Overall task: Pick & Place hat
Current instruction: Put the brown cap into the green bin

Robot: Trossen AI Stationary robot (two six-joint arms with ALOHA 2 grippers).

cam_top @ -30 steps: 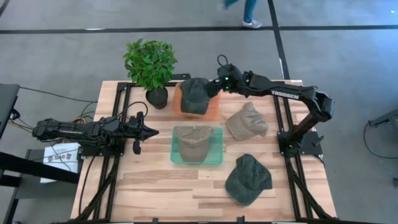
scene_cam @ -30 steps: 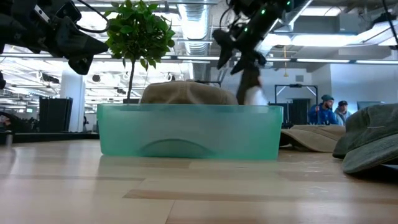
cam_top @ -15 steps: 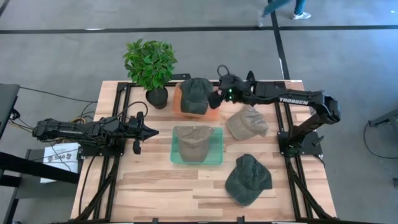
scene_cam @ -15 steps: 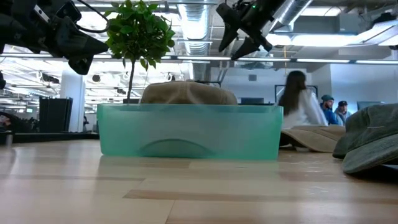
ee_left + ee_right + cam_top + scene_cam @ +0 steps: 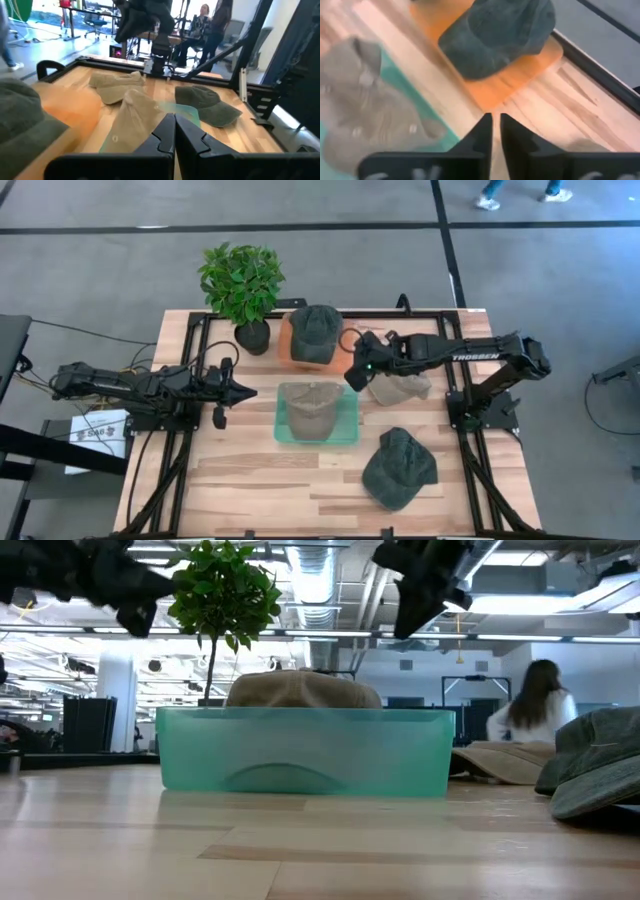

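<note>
Beside the orange tray (image 5: 345, 358), potted plant (image 5: 243, 285) stands near green hat (image 5: 316, 332).

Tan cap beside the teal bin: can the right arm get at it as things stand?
Probably yes. The right gripper hangs just beside the tan cap, which lies bare on the wooden table with nothing on it.

table (image 5: 250, 480): pale wood planks
orange tray (image 5: 343, 356): orange
hat on it (image 5: 315, 332): dark green
teal bin (image 5: 348, 425): clear teal
hat inside (image 5: 310, 406): tan
right hat (image 5: 400, 387): tan
front hat (image 5: 400, 470): dark green
plant (image 5: 242, 280): green leaves, black pot
arms (image 5: 470, 358): black
</note>
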